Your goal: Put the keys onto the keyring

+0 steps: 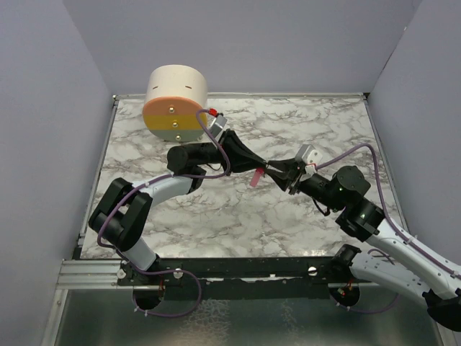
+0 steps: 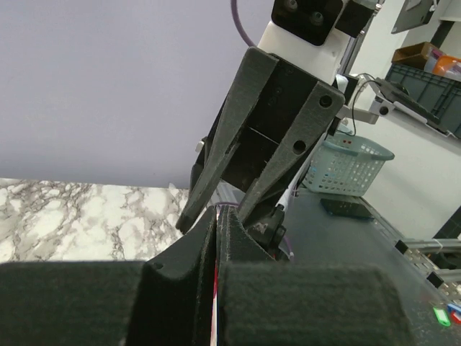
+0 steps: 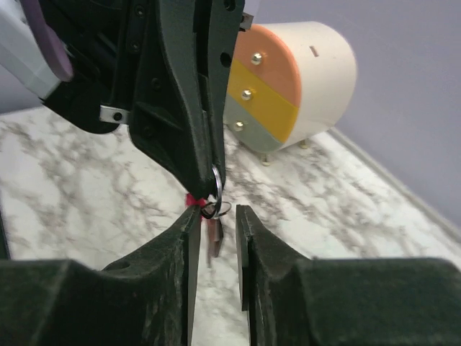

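Note:
My left gripper [image 1: 265, 166] is shut above the middle of the table; in its wrist view [image 2: 217, 210] a thin pink sliver of the keys [image 2: 214, 288] shows between the fingers. From above, the pink keys [image 1: 257, 176] hang just below its tips. In the right wrist view the left fingers come down from the top with a silver ring edge [image 3: 217, 182], a pink bit [image 3: 191, 200] and the small black keyring loop [image 3: 210, 210] at their tips. My right gripper [image 3: 216, 213] is open, its jaws a narrow gap apart on either side of the loop; from above it [image 1: 282, 175] meets the left tips.
A round cream drawer unit [image 1: 175, 101] with orange and yellow fronts stands at the back left of the marble table [image 1: 302, 130]; it also shows in the right wrist view [image 3: 288, 79]. Purple walls close in the table's sides and back.

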Available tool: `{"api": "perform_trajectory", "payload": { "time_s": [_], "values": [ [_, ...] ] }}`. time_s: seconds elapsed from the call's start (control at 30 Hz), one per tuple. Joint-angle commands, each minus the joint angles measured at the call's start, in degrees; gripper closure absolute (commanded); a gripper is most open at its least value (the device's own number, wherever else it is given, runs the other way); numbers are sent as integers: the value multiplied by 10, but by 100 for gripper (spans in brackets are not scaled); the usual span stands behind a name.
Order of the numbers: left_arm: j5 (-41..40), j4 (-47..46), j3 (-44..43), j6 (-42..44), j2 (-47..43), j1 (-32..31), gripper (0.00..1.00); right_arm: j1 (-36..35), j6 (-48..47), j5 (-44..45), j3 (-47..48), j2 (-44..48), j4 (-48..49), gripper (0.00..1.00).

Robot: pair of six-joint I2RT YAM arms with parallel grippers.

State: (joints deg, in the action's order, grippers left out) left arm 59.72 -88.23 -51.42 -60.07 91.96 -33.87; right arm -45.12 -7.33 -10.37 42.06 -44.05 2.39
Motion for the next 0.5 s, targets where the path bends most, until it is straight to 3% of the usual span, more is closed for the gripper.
{"api": "perform_trajectory", "payload": {
  "time_s": [0.0,0.1,0.2,0.47],
  "values": [
    [-20,-126,8,-4,-1,-6,100,1,-10,48,19,15,-11,66],
    [-48,-127,14,-6,-2,-5,100,1,-17,41,4,31,-6,52],
    [-87,-127,23,-7,-2,-4,100,2,-24,40,-19,47,11,44],
    [-171,-128,38,-9,-5,-4,100,1,-35,12,-47,49,45,41]
  ]
}}
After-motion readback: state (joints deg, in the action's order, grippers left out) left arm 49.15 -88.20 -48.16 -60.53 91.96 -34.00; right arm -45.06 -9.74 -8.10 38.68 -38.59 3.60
